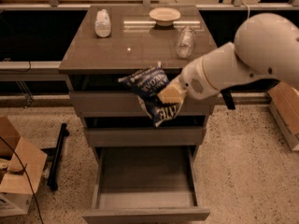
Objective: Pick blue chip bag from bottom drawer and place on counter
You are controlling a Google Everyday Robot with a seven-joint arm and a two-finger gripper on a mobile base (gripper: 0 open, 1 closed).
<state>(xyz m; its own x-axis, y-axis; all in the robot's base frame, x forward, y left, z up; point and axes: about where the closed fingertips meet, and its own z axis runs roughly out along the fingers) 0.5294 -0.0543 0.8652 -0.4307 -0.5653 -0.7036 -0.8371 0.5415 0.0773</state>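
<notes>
End effector (171, 94) clamped on blue chip bag (148, 84), held in air before the upper drawers (112, 105); bottom drawer (145, 214) stands open beneath.

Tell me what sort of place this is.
Probably a robot test lab or workshop, not a home: a lone drawer cabinet on a speckled floor, an open cardboard box beside it, and a robot arm whose gripper holds a chip bag in front of the top drawer, just below the counter.

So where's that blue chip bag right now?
Camera view, centre: the blue chip bag hangs in the shut gripper, before the upper drawers, just below the front edge of the counter, above the open bottom drawer.
</notes>
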